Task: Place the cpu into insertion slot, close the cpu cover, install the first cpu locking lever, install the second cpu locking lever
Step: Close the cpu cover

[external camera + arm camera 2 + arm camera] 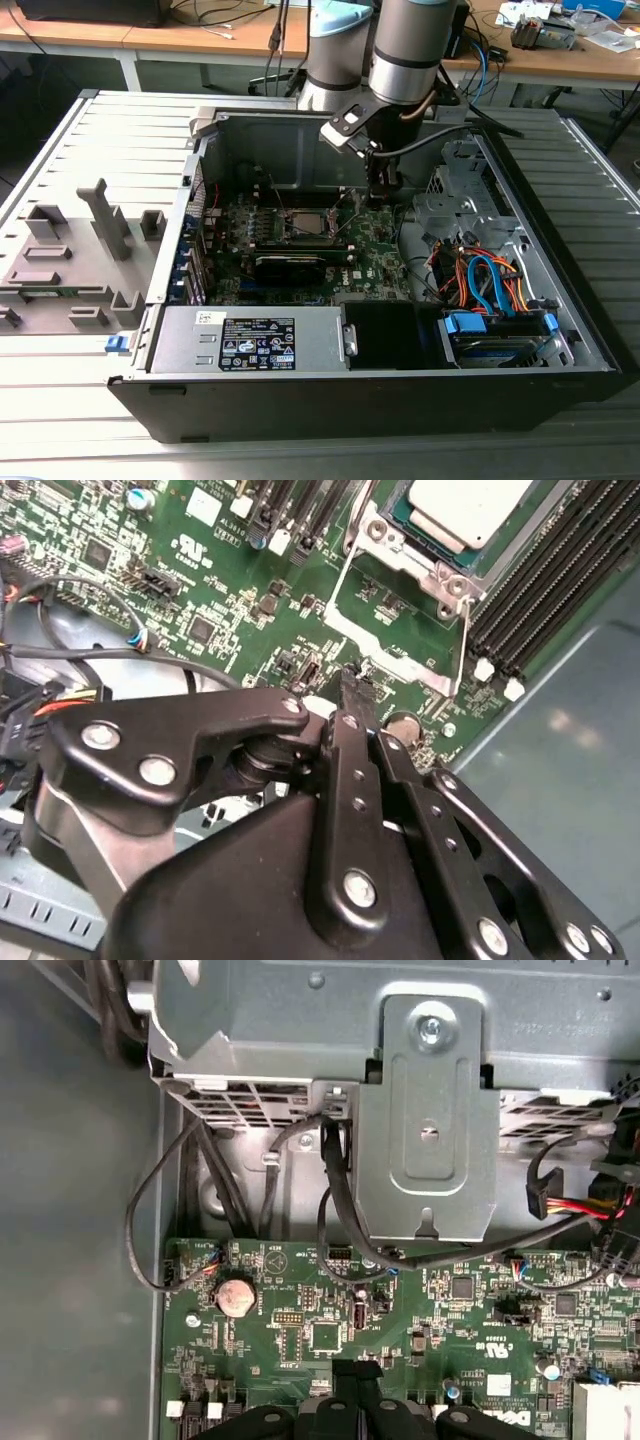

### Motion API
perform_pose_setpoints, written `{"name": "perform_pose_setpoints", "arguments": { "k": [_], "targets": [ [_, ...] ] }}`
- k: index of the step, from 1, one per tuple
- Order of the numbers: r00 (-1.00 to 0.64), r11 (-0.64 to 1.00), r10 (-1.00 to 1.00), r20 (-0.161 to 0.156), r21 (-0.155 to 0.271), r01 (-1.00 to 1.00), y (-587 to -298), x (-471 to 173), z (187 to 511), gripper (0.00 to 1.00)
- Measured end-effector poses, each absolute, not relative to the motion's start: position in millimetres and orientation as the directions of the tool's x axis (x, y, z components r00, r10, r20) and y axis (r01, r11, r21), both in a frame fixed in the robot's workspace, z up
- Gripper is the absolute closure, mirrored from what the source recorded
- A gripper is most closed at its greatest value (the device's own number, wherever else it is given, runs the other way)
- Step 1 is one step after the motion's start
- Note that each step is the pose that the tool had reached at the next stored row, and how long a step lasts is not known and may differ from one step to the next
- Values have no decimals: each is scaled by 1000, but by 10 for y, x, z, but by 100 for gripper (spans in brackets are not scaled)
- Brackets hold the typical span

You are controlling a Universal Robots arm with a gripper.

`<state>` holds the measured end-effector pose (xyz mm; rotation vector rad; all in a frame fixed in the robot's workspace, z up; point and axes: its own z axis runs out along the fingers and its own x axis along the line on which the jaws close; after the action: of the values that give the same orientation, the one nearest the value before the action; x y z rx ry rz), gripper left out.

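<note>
Cpu: the cpu [470,505] lies flat in the socket with its silvery-beige face up, as the second wrist view shows.
Insertion slot: the insertion slot [305,222] sits near the middle of the exterior view, on the green motherboard [375,255]. It is a little toward the exterior view's left of me.
Cpu cover: the cpu cover [415,565] shows as a grey metal frame rimming the chip. I cannot tell whether it is fully pressed down.
Lever: a thin wire lever [400,660] bends around the socket side nearest my fingertips.
My gripper: my gripper [353,685] has its jaws drawn together with nothing between them. The tip hangs close over the board, just beside that wire and apart from the chip. In the exterior view my gripper [385,200] points down at centre frame; in the first wrist view my gripper [356,1372] is near the coin battery [236,1296].
Memory slots: long black memory slots [550,570] run beside the socket.
Bracket: a grey metal bracket [430,1130] stands past the board's edge, with black cables [335,1190] draped below it.
Case: the open computer case [330,400] fills the middle of the exterior view.
Power supply: a power supply [260,340] lies at lower centre.
Blue cables: blue cables [490,285] sit at lower right.
Fixture: a grey fixture [70,260] lies at the exterior view's left.
</note>
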<state>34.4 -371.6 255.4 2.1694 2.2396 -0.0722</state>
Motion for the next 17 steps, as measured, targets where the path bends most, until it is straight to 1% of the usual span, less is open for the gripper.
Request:
{"name": "perform_pose_setpoints", "arguments": {
  "k": [6,17],
  "targets": [
    [-32,32,999,-43,-17,999,-3712,268,2544,89],
    [-32,32,999,-42,-17,999,-3713,236,2543,89]
  ]
}}
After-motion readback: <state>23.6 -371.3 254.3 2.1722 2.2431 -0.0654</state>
